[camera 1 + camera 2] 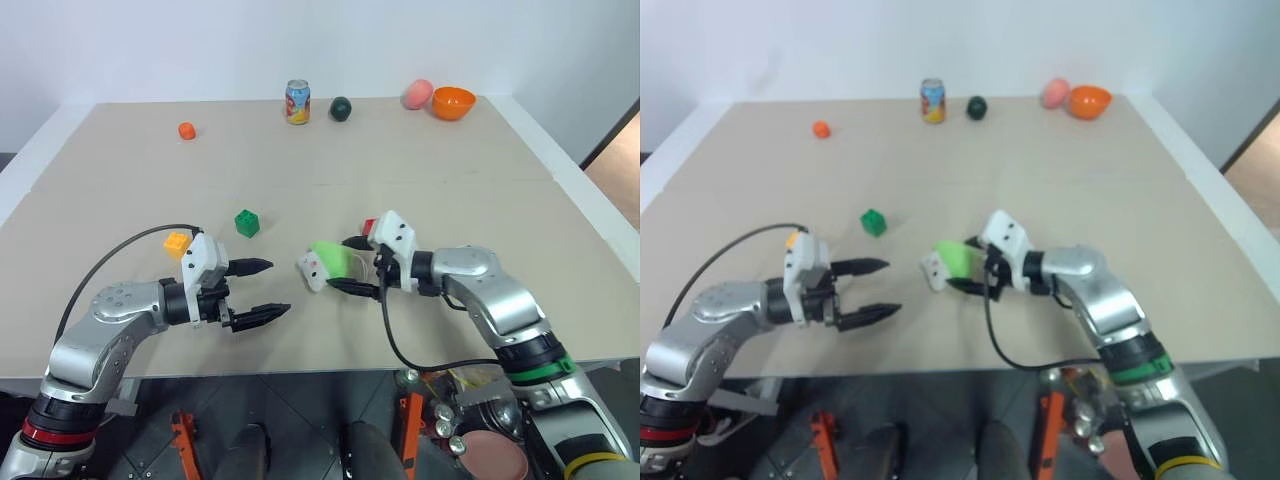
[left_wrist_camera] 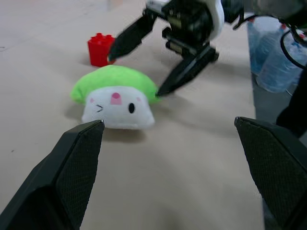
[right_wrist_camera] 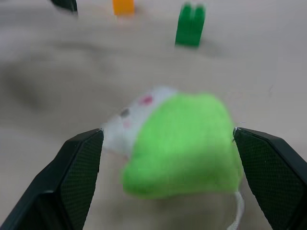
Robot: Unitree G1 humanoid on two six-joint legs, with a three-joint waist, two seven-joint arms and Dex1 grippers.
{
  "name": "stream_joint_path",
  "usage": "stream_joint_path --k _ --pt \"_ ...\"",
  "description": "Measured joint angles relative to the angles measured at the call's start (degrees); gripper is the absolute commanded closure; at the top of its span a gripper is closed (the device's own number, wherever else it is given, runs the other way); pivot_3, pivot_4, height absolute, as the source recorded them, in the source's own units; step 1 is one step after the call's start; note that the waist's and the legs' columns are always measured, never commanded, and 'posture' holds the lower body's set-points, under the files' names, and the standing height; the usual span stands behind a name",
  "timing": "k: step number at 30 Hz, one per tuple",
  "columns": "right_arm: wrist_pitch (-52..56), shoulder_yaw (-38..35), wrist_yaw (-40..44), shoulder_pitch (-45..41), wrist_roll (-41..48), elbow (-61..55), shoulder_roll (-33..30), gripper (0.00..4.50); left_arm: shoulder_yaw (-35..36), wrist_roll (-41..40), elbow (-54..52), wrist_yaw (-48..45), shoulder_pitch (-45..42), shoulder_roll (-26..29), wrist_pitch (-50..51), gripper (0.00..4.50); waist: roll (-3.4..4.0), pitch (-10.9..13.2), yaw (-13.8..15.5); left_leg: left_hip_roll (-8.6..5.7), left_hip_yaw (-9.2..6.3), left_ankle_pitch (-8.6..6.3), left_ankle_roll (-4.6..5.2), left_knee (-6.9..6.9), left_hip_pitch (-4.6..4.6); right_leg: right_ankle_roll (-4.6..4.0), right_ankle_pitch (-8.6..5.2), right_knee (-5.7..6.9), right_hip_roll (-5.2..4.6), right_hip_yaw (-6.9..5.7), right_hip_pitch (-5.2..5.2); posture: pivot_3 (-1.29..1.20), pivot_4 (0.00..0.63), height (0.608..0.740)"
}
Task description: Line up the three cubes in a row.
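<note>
Cubes lie apart on the bench: red cube point(image 2: 100, 48) just beyond my spread right gripper point(image 1: 352, 264), which brackets the plush toy point(image 1: 328, 263), while yellow cube point(image 1: 177, 243) and green cube point(image 1: 247, 222) sit nearer my spread left gripper point(image 1: 263, 290).

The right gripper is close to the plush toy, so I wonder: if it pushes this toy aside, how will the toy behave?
The plush toy looks soft and fuzzy, so it would probably squash and drag, not roll. Its flat white base suggests it stays put. It is likely light.
</note>
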Motion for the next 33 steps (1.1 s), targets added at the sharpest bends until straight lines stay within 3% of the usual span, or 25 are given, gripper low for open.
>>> stream_joint_path --k 7,8,17,18,20,23,26,28,30,33 --pt "-7.26 2.95 2.36 -5.67 -6.38 11.18 4.44 0.03 0.19 0.26 0.24 3.23 1.9 -2.2 -0.63 0.0 -0.01 0.0 -0.4 0.01 0.0 0.02 -0.04 0.02 0.05 -0.01 0.08 0.0 0.0 0.0 0.04 0.0 0.15 0.74" --pt "-7.89 2.96 2.6 -6.14 -6.82 12.31 4.95 0.58 0.2 0.29 0.24 3.6 2.2 -2.33 -0.71 0.0 -0.01 0.0 -0.49 0.01 0.0 0.03 -0.04 0.02 0.07 -0.01 0.08 0.0 0.0 0.0 0.04 0.0 0.15 0.74" --pt "-10.83 2.06 4.55 -5.08 -8.2 13.7 6.02 3.62 0.6 1.27 0.2 6.35 2.58 -3.03 -2.57 0.0 -0.01 0.0 -0.7 0.01 0.0 0.04 -0.07 0.02 0.12 -0.01 0.13 0.01 0.0 0.01 0.08 0.0 0.15 0.74" --pt "-10.8 1.95 4.55 -4.84 -8.19 13.49 6.02 3.62 0.6 1.27 0.2 6.43 2.58 -3.05 -2.6 0.0 -0.01 0.0 -0.69 0.01 0.0 0.04 -0.07 0.02 0.12 -0.01 0.13 0.01 0.0 0.01 0.09 0.0 0.15 0.74" --pt "-9.4 0.82 3.95 -2.85 -8.14 10.92 5.74 4.08 0.6 1.22 0.22 6.8 2.22 -3.62 -2.62 0.0 -0.01 0.0 -0.67 0.01 0.0 0.04 -0.07 0.03 0.12 0.0 0.13 0.01 0.0 0.02 0.1 0.0 0.15 0.74" --pt "-5.23 -0.56 2.72 0.62 -7.59 4.56 4.38 4.08 0.5 0.93 0.25 7.05 0.49 -4.74 -2.54 0.0 -0.01 0.0 -0.35 -0.01 -0.01 0.05 -0.08 0.05 0.11 0.04 0.13 0.01 0.0 0.02 0.13 0.0 0.15 0.74" --pt "4.06 -5.22 5.47 9.41 -0.13 -9.26 -1.62 4.08 0.15 0.93 0.68 6.91 -1.39 -5.19 -2.51 0.0 -0.01 0.0 0.52 -0.04 0.0 0.04 -0.07 0.05 0.03 0.13 0.06 0.0 -0.04 0.03 0.12 0.0 0.15 0.74" --pt "9.78 -10.75 8.11 13.32 7.71 -16.84 -5.78 4.08 -0.37 0.96 1.11 6.73 -2.13 -5.73 -2.51 0.0 0.04 0.03 0.67 -0.07 0.01 0.04 -0.07 0.07 -0.06 0.15 0.05 -0.01 -0.08 0.05 0.07 0.0 0.15 0.74" --pt "15.71 -21.86 8.36 13.14 17.33 -23.35 -9.83 4.08 -0.99 1.0 1.9 6.58 -3.07 -7.02 -2.5 0.0 0.02 0.03 0.58 -0.05 0.11 0.02 -0.05 0.12 0.01 0.13 0.08 -0.01 -0.08 0.07 0.1 0.0 0.15 0.74" --pt "17.72 -30.65 2.96 10.91 19.18 -25.17 -13.62 4.08 -1.98 1.58 3.61 7.34 -4.79 -8.89 -2.67 0.0 -0.13 0.01 0.5 0.09 0.18 0.03 -0.04 0.14 0.2 -0.3 0.03 0.0 -0.01 0.0 0.19 0.0 0.15 0.74"
